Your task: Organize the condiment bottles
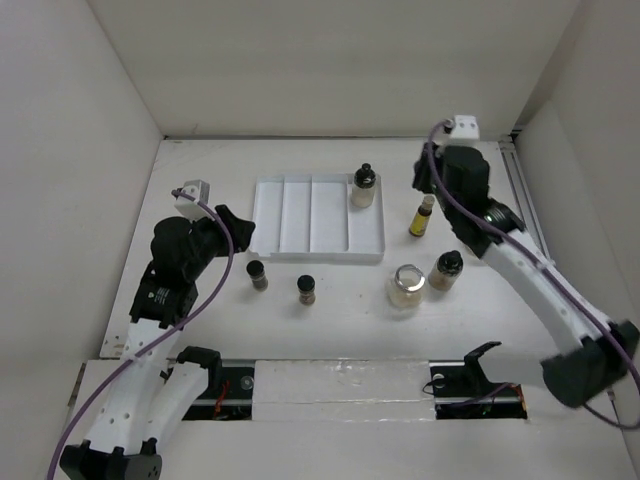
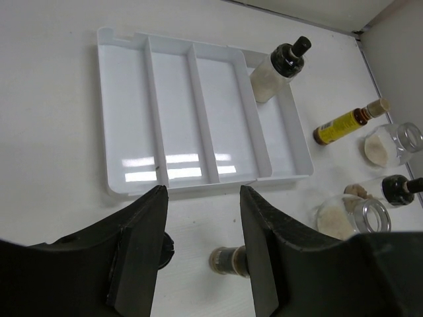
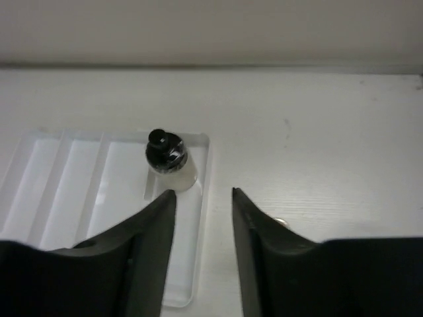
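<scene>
Top external view: only one of the condiment bottles, a pale-filled bottle (image 1: 363,187) w/ black cap, is seen upright in the white tray (image 1: 297,215), at the far end of the rightmost compartment; the other three compartments hold nothing. Out on the tabletop (image 1: 220,160) are a slim yellow bottle (image 1: 422,217) just right of the tray, a brown capped bottle (image 1: 446,270) just beside a clear jar (image 1: 407,287) nearer the bases, and two small ones near the tray's near edge: left brown bottle (image 1: 258,275) and right brown bottle (image 1: 307,289). A second jar (image 2: 390,142) is shown by the left wrist view only, beyond the yellow bottle. The task is judged barely begun: one placed, approx. six to go. The left jaws are held apart, empty, above the two small bottles and aimed at the tray. The right jaws are also apart and empty, facing the placed bottle. Open room is found left of and beyond the tray. The right side is tighter, w/ bottles clustered and the side wall close. The tray's raised rim must be cleared on each placement.
</scene>
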Tool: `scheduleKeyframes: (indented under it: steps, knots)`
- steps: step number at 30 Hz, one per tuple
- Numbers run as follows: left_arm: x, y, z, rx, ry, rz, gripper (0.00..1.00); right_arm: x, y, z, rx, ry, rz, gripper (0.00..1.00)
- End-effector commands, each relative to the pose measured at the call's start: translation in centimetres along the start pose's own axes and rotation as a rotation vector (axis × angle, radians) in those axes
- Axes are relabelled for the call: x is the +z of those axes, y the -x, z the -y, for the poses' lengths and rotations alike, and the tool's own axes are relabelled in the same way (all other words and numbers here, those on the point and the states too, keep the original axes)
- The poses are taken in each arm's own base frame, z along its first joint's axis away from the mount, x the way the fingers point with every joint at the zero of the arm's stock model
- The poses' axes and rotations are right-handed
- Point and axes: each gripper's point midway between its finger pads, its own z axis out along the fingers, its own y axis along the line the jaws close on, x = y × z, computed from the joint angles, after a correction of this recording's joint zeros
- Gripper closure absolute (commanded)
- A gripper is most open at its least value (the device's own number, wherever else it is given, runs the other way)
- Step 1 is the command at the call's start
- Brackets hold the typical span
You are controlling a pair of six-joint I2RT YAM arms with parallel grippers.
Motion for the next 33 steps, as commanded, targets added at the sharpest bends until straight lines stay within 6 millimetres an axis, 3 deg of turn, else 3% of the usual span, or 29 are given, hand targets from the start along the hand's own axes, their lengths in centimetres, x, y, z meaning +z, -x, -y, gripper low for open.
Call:
scheduleKeyframes:
  steps: [1, 4, 5, 6, 9, 12, 17, 18, 22, 25, 33]
  knots:
    - [-0.5, 1.4, 0.6, 0.014, -0.018, 0.066, 0.57, -5.4, -4.7, 6.0, 0.127, -0.225, -0.017, 0.60]
    - [-0.5, 1.4, 0.1, 0.012, 0.005, 0.067, 0.57, -8.4, -9.4, 9.1, 0.152, -0.315, -0.092, 0.59]
    - [-0.5, 1.4, 0.1, 0.012, 0.005, 0.067, 0.57, -9.7, -9.4, 10.0, 0.189, -0.336, -0.075, 0.53]
    - [-0.5, 1.4, 0.1, 0.012, 0.005, 0.067, 0.57, -10.4, -10.7, 10.7, 0.187, -0.359, -0.111, 0.50]
    - [-0.5, 1.5, 0.4, 0.005, -0.007, 0.071, 0.57, -11.1, -13.0, 11.0, 0.204, -0.357, -0.159, 0.45]
    - [-0.7, 1.7, 0.5, 0.006, -0.011, 0.080, 0.57, -10.3, -15.4, 10.9, 0.209, -0.332, -0.230, 0.44]
    - [-0.5, 1.4, 0.7, 0.005, -0.024, 0.064, 0.57, -9.6, -16.3, 10.3, 0.207, -0.297, -0.265, 0.44]
    - [-0.5, 1.4, 0.7, 0.005, -0.024, 0.064, 0.57, -9.7, -17.4, 10.5, 0.199, -0.304, -0.289, 0.45]
    - [-0.5, 1.3, 0.8, 0.006, -0.033, 0.060, 0.57, -10.0, -18.5, 10.7, 0.209, -0.307, -0.291, 0.47]
    - [-0.5, 1.3, 0.8, 0.006, -0.033, 0.060, 0.57, -9.8, -18.6, 10.5, 0.210, -0.299, -0.297, 0.47]
    - [-0.5, 1.3, 0.8, 0.006, -0.033, 0.060, 0.57, -9.7, -19.1, 10.5, 0.209, -0.308, -0.322, 0.60]
